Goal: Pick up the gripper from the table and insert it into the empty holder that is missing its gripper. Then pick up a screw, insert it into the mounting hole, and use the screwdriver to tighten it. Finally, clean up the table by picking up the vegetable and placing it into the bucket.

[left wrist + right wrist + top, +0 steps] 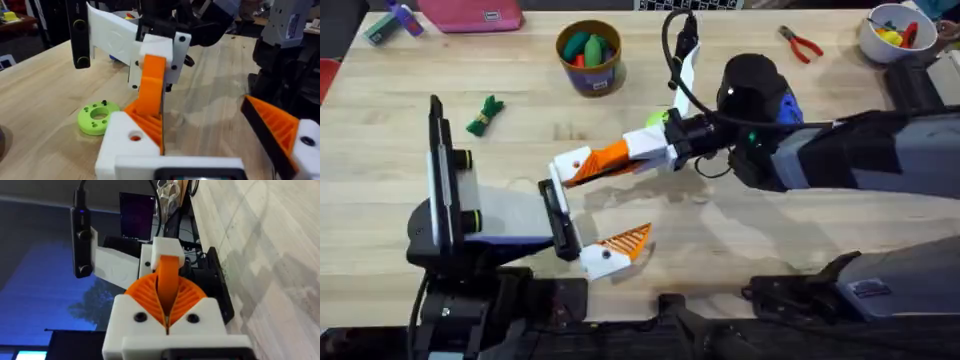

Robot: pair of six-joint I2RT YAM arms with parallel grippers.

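Observation:
My right gripper reaches in from the right and is shut on the gripper, an orange wedge; its ribbed pads clamp the wedge. The wedge is pressed end-on against the white holder, the far finger mount of my left gripper. That gripper stands open, and its near finger carries its own orange tip. The vegetable lies at the left. The bucket stands at the back. Something blue shows under the right arm; whether it is the screwdriver I cannot tell.
A flat green ring lies just behind the right gripper. Red pliers and a white bowl sit at the back right, a pink pouch at the back left. The bucket holds green and red items.

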